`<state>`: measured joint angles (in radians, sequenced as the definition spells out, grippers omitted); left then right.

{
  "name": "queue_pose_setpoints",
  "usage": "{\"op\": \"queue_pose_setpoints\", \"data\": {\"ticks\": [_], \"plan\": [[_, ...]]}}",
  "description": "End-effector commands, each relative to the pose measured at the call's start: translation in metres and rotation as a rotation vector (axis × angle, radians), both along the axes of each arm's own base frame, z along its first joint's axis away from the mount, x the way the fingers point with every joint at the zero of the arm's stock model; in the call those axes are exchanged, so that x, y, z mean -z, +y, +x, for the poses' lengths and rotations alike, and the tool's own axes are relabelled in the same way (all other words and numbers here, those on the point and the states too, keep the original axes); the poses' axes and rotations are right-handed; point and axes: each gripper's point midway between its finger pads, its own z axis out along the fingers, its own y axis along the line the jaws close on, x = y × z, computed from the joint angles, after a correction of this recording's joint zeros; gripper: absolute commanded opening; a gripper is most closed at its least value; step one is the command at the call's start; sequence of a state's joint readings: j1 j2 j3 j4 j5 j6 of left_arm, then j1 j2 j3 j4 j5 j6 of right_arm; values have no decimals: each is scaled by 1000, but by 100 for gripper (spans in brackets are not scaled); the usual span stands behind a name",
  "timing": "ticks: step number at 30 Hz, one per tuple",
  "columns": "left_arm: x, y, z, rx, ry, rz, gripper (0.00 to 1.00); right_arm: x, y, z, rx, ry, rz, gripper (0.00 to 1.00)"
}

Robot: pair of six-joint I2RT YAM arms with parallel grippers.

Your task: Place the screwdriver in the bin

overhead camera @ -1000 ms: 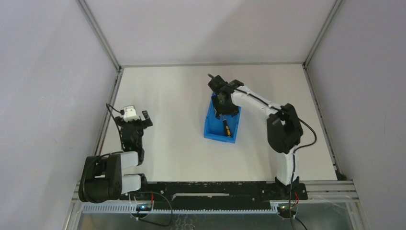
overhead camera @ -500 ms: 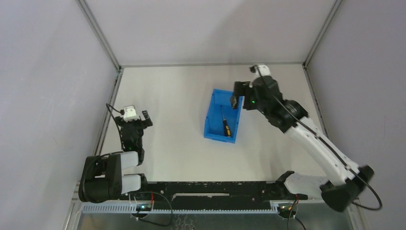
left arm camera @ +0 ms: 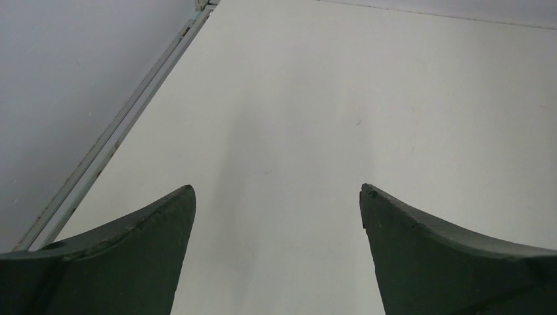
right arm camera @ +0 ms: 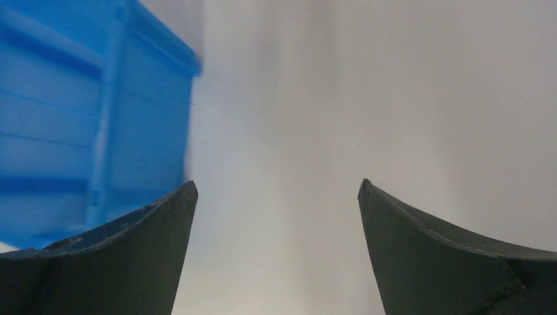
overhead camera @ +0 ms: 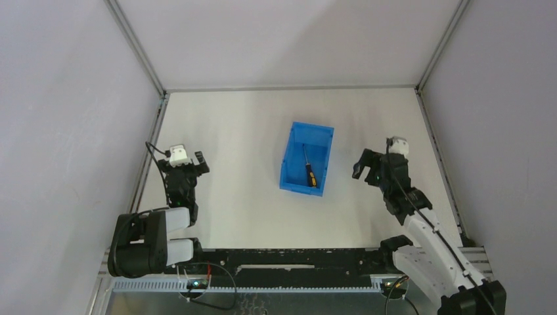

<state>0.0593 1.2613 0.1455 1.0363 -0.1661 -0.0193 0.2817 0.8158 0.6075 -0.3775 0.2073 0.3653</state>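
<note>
While lying on the floor of the rectangular bright blue plastic bin (overhead camera: 286, 164), handle toward the near end and tip toward the far end: small slim screwdriver with black and yellow-orange handle and thin dark metal shaft (overhead camera: 309, 172). Loose, touched by neither claw. Bin roughly mid-table on the flat white tabletop (overhead camera: 230, 118), a little nearer the right edge than the left, well off all four corners. Judged: placement done, only clearing away left.

Near the bin on the side toward the right edge: right two-finger black gripper (overhead camera: 365, 165), fingers spread wide with nothing between them. Blue outer wall of the bin (right arm camera: 66, 131) at the left of its wrist view, blurred, so exact gap hard to tell. Near the left edge, about halfway along it: left two-finger black gripper (overhead camera: 181, 165), likewise spread and empty over bare tabletop (left arm camera: 315, 98).

Likely trouble, as a guess:
- clipping the bin wall with the right claw on a low sweep toward the left edge, shoving or tipping the bin and spilling the screwdriver.
- dipping back into the bin and closing on the tool again, undoing the result.
- swinging the left arm across toward mid-table; well apart for now, so low risk.
</note>
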Motion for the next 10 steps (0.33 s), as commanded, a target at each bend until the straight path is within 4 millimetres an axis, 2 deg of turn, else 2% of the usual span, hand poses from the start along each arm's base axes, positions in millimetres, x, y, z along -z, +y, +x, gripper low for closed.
{"op": "queue_pose_setpoints", "data": {"ticks": [1, 6, 10], "plan": [[-26, 2, 12, -10, -76, 0, 100, -4, -4, 4, 55, -136, 111, 100], [-26, 2, 12, -11, -76, 0, 100, 24, -7, -6, 76, -130, 136, 100], [-26, 2, 12, -10, -75, 0, 100, 32, -10, -9, 96, -134, 147, 100]]}}
